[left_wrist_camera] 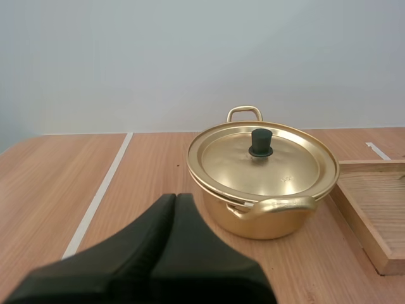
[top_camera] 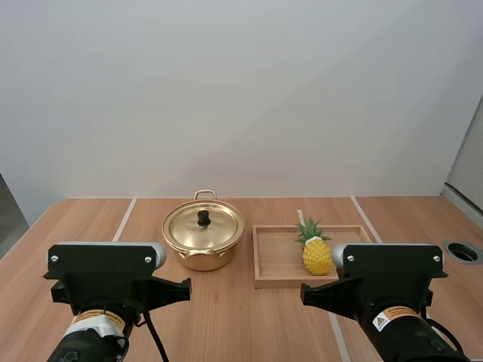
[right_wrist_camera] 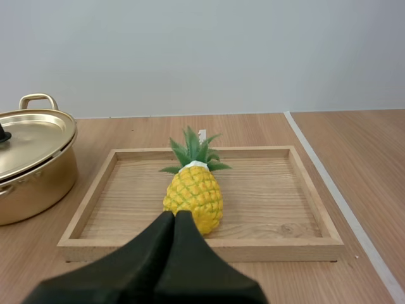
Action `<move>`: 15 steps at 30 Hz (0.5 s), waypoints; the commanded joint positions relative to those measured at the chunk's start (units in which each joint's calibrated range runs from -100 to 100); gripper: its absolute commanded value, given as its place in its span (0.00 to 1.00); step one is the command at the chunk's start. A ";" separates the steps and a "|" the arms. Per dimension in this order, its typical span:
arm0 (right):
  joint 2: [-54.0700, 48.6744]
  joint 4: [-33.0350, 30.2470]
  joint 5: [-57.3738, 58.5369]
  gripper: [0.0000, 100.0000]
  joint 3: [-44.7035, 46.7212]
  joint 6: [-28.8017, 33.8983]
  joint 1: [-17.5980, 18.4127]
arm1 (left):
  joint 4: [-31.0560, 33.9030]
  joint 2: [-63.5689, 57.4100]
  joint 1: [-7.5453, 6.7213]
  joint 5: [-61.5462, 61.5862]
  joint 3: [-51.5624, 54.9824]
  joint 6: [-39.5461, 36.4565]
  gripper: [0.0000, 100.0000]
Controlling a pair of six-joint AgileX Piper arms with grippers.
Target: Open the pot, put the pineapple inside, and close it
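Two claws, and both are closed on nothing. My left claw has its black fingers pressed together into one dark wedge, and my right claw looks just the same.

My left claw hangs above the tabletop and points toward the pot, short of it and clear of its near handle. The pot is gold-coloured and stands upright on the tabletop. Its lid is fully seated, with a small black knob at the lid's middle. A second loop handle sticks out on the far side.

My right claw points at the pineapple. In the right wrist view its tips overlap the near end of the fruit, and I cannot tell whether they touch it. The pineapple lies on its side inside the wooden tray, with its yellow body toward my arms and its green crown toward the tray's far rim. From the high view it sits about midway across the tray.

The tray rests flat on the tabletop just to the right of the pot, with a narrow strip of wood showing between them.

Pale lines run front to back across the tabletop. One line lies left of the pot and another lies right of the tray. A round opening sits near the tabletop's right edge, well apart from the tray.
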 commanded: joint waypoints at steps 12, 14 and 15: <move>-0.34 -6.31 -0.29 0.15 0.00 -0.17 -0.20 | -2.98 -0.19 0.24 1.56 0.13 -1.57 0.32; -0.34 -6.31 -0.13 0.39 0.00 -0.17 -0.20 | -2.17 -0.19 0.27 1.41 0.13 -1.57 0.45; -0.34 -6.31 -0.13 0.56 0.00 -0.17 -0.20 | -2.17 -0.19 0.27 1.22 0.13 -1.57 0.56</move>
